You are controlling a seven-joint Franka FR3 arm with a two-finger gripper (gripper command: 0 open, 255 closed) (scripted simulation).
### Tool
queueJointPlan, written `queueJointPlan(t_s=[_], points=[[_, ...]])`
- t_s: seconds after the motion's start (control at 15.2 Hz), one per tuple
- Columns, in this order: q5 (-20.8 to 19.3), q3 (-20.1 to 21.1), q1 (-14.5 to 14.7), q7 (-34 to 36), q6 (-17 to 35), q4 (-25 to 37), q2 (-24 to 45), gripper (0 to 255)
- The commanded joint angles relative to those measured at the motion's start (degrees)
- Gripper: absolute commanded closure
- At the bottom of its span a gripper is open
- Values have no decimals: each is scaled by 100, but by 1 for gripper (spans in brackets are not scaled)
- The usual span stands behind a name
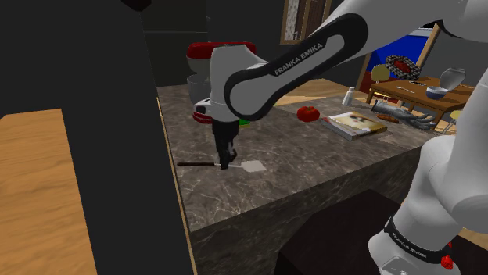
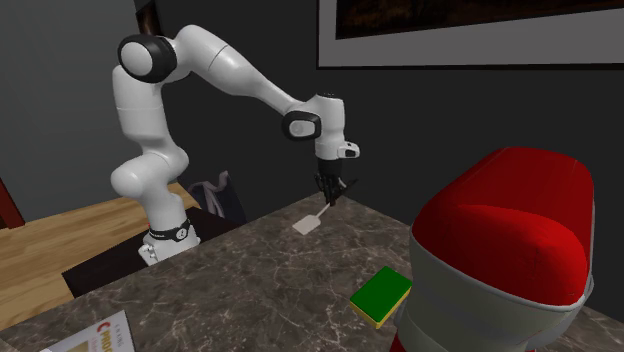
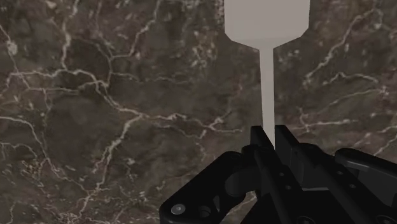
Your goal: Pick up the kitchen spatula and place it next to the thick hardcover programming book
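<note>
The spatula lies near the marble counter's (image 1: 313, 176) edge at the shoulder view's left. It has a pale flat blade (image 1: 252, 166), a thin pale shaft (image 3: 268, 89) and a dark handle (image 1: 188, 163). My black gripper (image 1: 225, 160) points straight down onto its middle. In the wrist view the fingers (image 3: 257, 145) clasp the shaft, and the blade (image 3: 267, 22) sticks out ahead of them. The second exterior view shows the gripper (image 2: 328, 197) with the blade (image 2: 306, 223) just below it. The book (image 1: 356, 123) with a pale cover lies flat, far off toward the shoulder view's right.
A red and white appliance (image 2: 500, 250) stands on the counter behind the gripper, with a green sponge (image 2: 381, 297) beside it. A small red object (image 1: 309, 113) sits between the gripper and the book. A cluttered wooden table (image 1: 426, 90) stands beyond the counter.
</note>
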Motion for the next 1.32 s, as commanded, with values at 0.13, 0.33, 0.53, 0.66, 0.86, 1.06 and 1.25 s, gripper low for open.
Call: queueJointPlan(t_s=[0.13,0.33,0.53,0.66,0.86,1.06,1.25], points=[[14,0,-2,2,-297,147,-149,255],[23,-1,-5,3,-521,270,-249,255],[30,-4,-8,5,-744,405,-339,255],[33,-6,-9,6,-876,489,-387,255],[111,-163,-151,-338,-810,-86,-883,255],[148,-351,-285,-684,-783,-604,-1356,255],[139,-565,-422,-1031,-790,-1067,-1807,255]])
